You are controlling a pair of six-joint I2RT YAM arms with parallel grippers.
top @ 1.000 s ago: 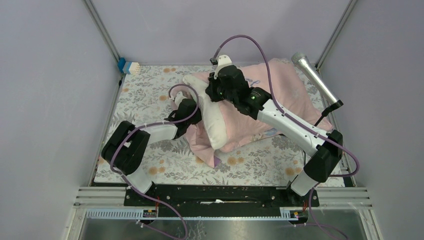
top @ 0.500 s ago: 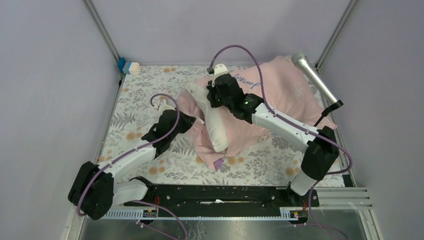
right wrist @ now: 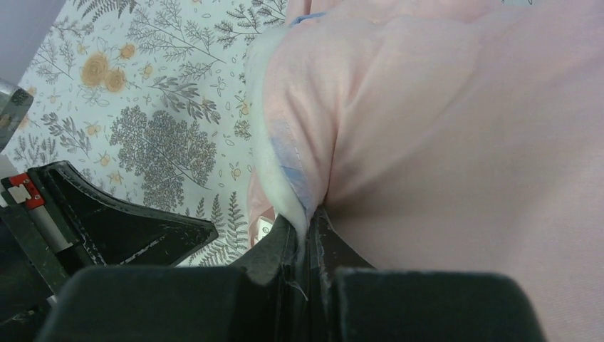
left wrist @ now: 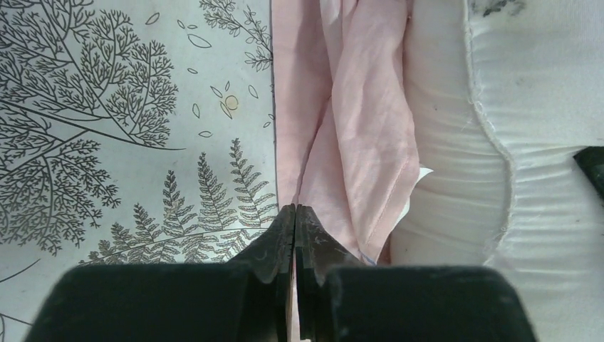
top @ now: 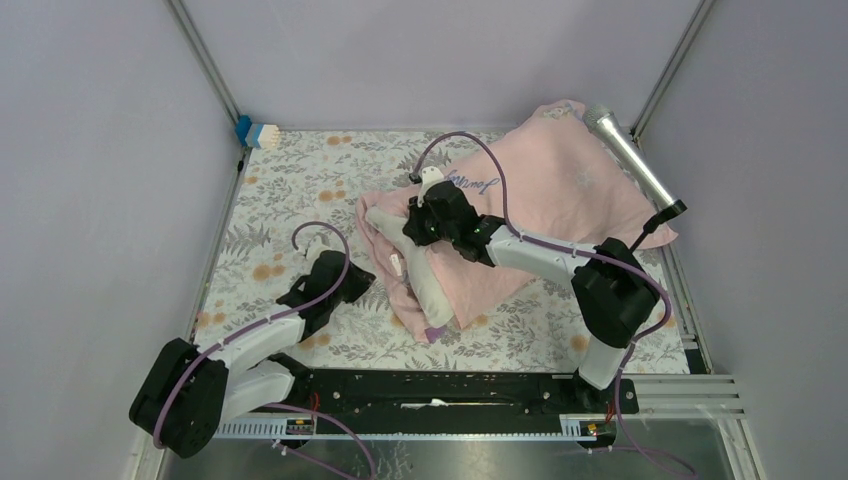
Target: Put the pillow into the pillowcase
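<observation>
A thin pale pink fabric pillowcase with dark cursive writing is spread over the middle and far right of the table, which is covered by a floral-patterned table cloth. A plump, cream, rectangular pillow is lodged in the near left opening of the pillowcase. Its end is seen sticking out towards the arms, while the rest is hidden under pink fabric.

The right end effector is closed tightly on the hem of the pillowcase at that opening. A sliver of white material is also pinched between its jaws.

The left end effector is seen fully closed with nothing gripped. It is held low over the table cloth, just left of the pillowcase edge, and its tips are pointed at the folds of pink fabric.

A silver microphone is seen at the far right, over the pillowcase's edge.
</observation>
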